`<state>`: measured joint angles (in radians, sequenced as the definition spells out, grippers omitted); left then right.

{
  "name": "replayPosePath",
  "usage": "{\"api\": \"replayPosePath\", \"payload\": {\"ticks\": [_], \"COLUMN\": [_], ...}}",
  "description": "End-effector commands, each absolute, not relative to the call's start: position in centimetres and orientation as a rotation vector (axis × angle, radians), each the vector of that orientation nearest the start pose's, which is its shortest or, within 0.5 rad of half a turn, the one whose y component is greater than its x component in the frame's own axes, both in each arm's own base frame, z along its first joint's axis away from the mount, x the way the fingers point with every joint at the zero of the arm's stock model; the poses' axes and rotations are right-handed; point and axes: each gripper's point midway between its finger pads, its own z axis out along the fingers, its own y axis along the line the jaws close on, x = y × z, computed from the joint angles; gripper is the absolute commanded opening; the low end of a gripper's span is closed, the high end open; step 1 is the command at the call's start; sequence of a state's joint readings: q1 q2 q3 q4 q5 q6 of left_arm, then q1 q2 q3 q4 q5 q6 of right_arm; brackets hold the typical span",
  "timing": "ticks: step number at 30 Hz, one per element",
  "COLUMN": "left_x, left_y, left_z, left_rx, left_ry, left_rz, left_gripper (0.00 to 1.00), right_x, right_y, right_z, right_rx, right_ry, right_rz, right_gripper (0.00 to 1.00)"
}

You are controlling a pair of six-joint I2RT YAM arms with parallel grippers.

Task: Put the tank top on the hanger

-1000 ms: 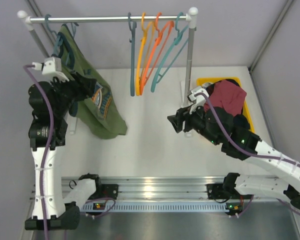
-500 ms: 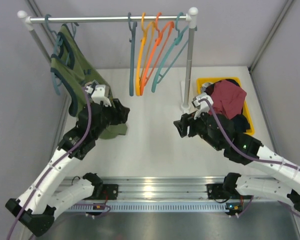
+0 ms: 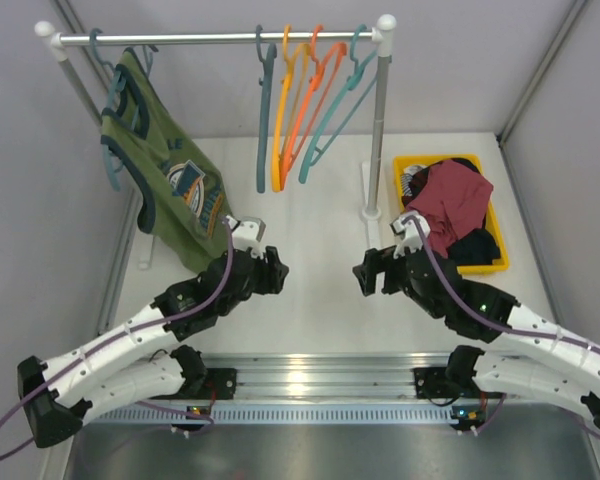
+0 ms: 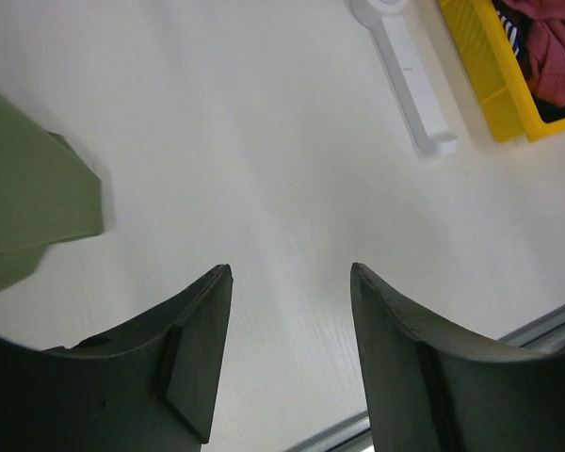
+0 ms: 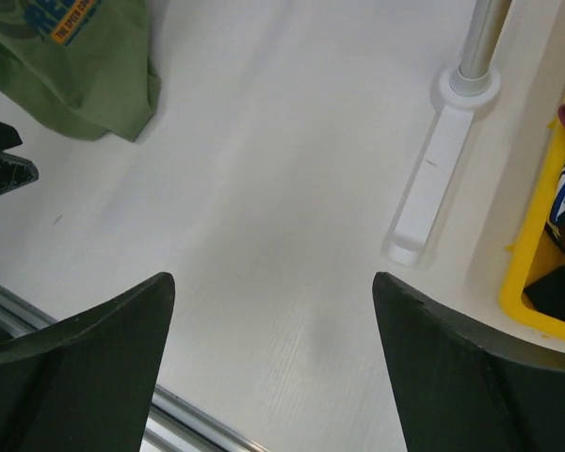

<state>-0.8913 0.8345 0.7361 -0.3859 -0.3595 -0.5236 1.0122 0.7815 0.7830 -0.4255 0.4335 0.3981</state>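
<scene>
The olive-green tank top [image 3: 170, 180] with its chest print hangs on the slate-teal hanger [image 3: 108, 95], hooked on the left end of the rail [image 3: 180, 38]. Its hem also shows in the left wrist view [image 4: 28, 202] and the right wrist view [image 5: 71, 66]. My left gripper [image 3: 277, 272] is open and empty, low over the table, to the right of the top's hem. My right gripper [image 3: 364, 272] is open and empty over the table's middle, facing the left one.
Several spare hangers, teal and orange [image 3: 300, 100], hang at the rail's right end. The rack's right post [image 3: 378, 120] and white foot [image 5: 428, 179] stand close to my right gripper. A yellow bin [image 3: 490, 262] holds a maroon garment [image 3: 455, 195].
My left arm has let go of the tank top and dropped from the rack down to the table's middle. The top now hangs free. My right gripper has drawn slightly back and lower.
</scene>
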Motion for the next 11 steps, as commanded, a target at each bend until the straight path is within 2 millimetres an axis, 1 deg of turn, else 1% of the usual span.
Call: {"api": "replayPosePath", "payload": {"ticks": [1, 2, 5, 9, 11], "left_x": [22.1, 21.8, 21.6, 21.7, 21.6], "left_y": [-21.1, -21.3, -21.8, -22.0, -22.0], "left_z": [21.0, 20.8, 21.1, 21.8, 21.9], "left_rx": [0.129, 0.151, 0.180, 0.207, 0.212], "left_ry": [1.982, 1.986, 1.984, 1.970, 1.971], "left_rz": [-0.537, -0.536, -0.549, -0.550, -0.548], "left_gripper": [0.58, 0.58, 0.58, 0.58, 0.58], "right_x": [20.3, 20.4, 20.5, 20.8, 21.3], "right_y": [19.5, 19.3, 18.8, 19.0, 18.7], "right_z": [24.1, 23.8, 23.8, 23.6, 23.7], "right_rx": [-0.155, -0.142, -0.107, -0.099, -0.052], "right_ry": [1.922, 1.925, 1.924, 1.951, 1.957], "right_rz": [0.535, 0.529, 0.517, 0.487, 0.459], "right_gripper": [0.87, 0.99, 1.00, 1.00, 1.00]}}
